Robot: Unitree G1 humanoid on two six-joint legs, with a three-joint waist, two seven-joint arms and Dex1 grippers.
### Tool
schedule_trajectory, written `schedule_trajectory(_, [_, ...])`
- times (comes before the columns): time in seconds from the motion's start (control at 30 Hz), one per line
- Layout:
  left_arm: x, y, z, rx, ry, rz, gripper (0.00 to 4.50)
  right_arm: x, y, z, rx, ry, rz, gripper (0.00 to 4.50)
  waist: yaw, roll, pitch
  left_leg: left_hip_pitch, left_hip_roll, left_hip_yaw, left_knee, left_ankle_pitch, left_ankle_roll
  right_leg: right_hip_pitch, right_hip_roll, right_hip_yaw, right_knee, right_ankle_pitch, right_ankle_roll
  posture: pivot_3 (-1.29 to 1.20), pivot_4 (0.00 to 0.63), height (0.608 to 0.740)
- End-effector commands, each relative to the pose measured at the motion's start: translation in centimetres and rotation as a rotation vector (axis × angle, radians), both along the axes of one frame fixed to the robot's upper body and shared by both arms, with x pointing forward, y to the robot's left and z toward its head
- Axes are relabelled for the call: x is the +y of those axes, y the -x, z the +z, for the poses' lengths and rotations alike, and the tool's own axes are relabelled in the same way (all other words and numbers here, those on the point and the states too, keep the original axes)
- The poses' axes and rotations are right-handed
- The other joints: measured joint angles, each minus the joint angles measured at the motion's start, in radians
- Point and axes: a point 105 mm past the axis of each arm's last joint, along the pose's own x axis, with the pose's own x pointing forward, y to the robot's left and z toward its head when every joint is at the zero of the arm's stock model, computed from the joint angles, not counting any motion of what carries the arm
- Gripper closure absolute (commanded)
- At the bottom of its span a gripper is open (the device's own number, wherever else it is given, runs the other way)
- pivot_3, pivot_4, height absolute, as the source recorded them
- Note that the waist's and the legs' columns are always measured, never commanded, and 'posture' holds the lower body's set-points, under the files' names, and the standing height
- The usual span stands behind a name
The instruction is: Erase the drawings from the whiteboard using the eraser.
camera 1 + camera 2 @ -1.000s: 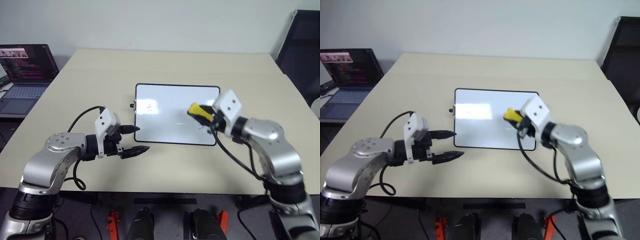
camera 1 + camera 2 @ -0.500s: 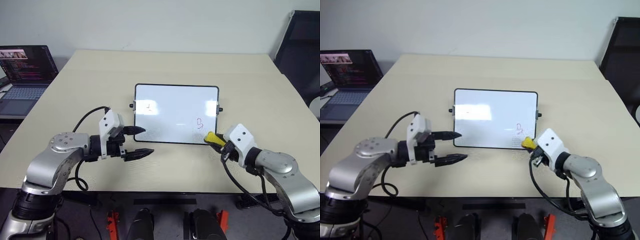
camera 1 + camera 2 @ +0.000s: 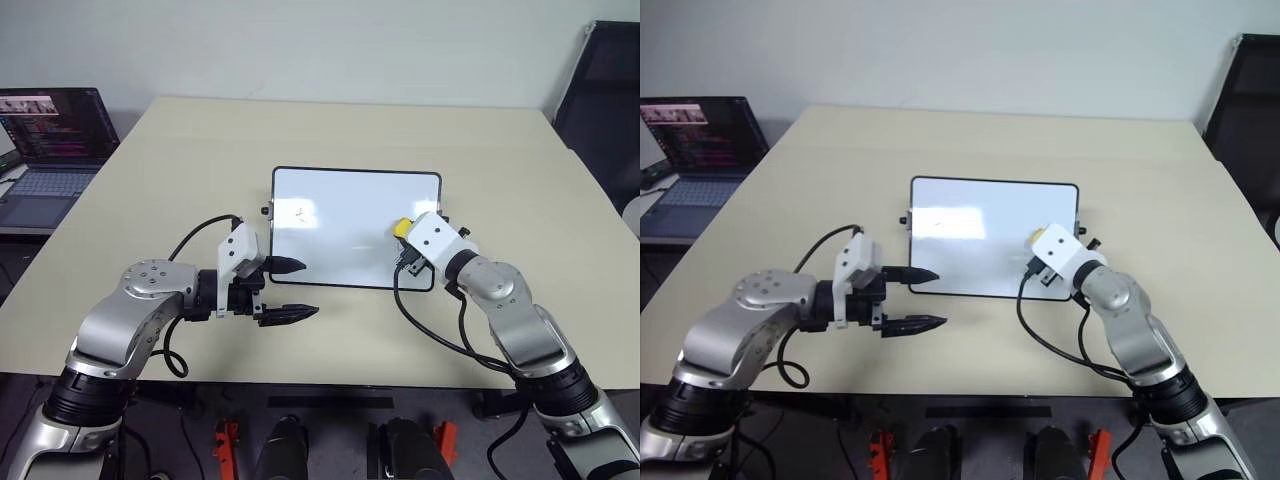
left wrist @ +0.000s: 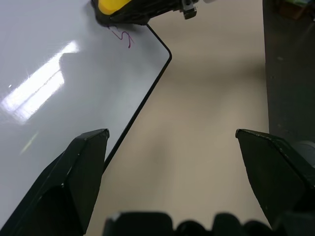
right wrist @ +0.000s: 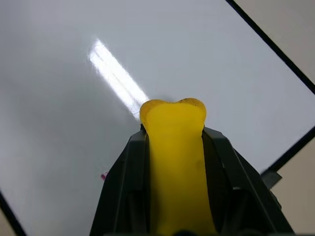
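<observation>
Left eye view: right gripper (image 3: 408, 238) is clamped on the eraser (image 3: 401, 227) over the whiteboard's (image 3: 345, 210) right end to wipe there, left gripper (image 3: 285, 290) waits spread at its near left corner; left wrist view: a drawing (image 4: 124, 37) remains beside the eraser; right wrist view: eraser tip meets board.

Bare table (image 3: 330, 125) rings the whiteboard (image 3: 340, 215) — laptop (image 3: 50, 140) sits well aside.
</observation>
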Motion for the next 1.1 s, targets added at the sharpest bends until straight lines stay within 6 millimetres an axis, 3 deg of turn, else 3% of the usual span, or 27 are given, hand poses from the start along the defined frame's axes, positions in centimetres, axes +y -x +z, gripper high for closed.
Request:
schedule_trajectory(0.03, [-0.2,0.4,0.9,-0.043,0.001,-0.018,0.00,-0.9,1.0,-2.3,0.086,0.159,0.057,3.41,0.000,0.000,0.000,0.000,0.000,0.000,0.000,0.000,0.000,0.000,0.000,0.000,0.000,0.000,0.000,0.00,0.150,0.740])
schedule_trajectory(0.2, [0.1,0.4,0.9,-0.043,0.002,-0.010,0.00,-1.1,2.2,-3.5,0.173,0.221,0.123,3.41,-0.003,-0.002,-0.001,0.002,0.000,0.000,0.001,0.000,0.000,0.001,0.000,0.000,0.002,0.000,0.000,0.00,0.150,0.740])
schedule_trajectory(0.43, [0.1,0.3,0.8,-0.043,0.005,-0.010,0.00,-1.4,-1.4,1.6,-0.096,0.139,-0.026,3.41,-0.010,-0.002,-0.001,0.003,0.000,0.000,0.003,0.001,0.000,0.001,0.000,0.001,0.002,0.002,-0.001,0.00,0.150,0.740])
schedule_trajectory(0.57, [0.1,0.4,0.7,-0.040,0.006,-0.009,0.00,-1.5,-0.8,-0.6,0.016,0.176,-0.001,3.41,-0.004,-0.002,-0.001,0.003,0.000,0.000,0.002,0.001,0.001,0.002,0.000,0.000,0.002,0.002,0.000,0.00,0.150,0.740])
schedule_trajectory(0.7, [0.2,0.4,0.7,-0.038,0.006,-0.002,0.00,-1.6,1.4,-3.7,0.177,0.245,0.088,3.41,-0.003,-0.002,-0.001,0.002,0.000,0.000,0.002,0.001,0.001,0.002,0.000,0.000,0.001,0.002,0.000,0.00,0.150,0.740])
schedule_trajectory(0.87, [0.2,0.3,0.9,-0.039,0.007,0.001,0.00,-1.8,2.3,-4.1,0.224,0.260,0.129,3.42,-0.005,-0.002,-0.001,0.003,0.000,0.000,0.003,0.001,0.001,0.002,0.000,0.001,0.002,0.002,0.000,0.00,0.150,0.740])
schedule_trajectory(0.93, [0.2,0.3,1.0,-0.040,0.009,0.001,0.00,-1.9,2.1,-3.8,0.204,0.265,0.123,3.42,-0.005,-0.002,-0.001,0.004,0.000,0.000,0.003,0.001,0.001,0.002,0.000,0.001,0.002,0.002,0.000,0.00,0.150,0.740])
schedule_trajectory(1.1, [0.2,0.4,0.9,-0.036,0.011,-0.002,0.00,-2.8,-1.1,0.6,-0.062,0.228,-0.037,3.42,-0.009,-0.002,-0.001,0.004,0.000,0.001,0.003,0.001,0.001,0.001,0.000,0.001,0.002,0.003,0.000,0.00,0.150,0.740])
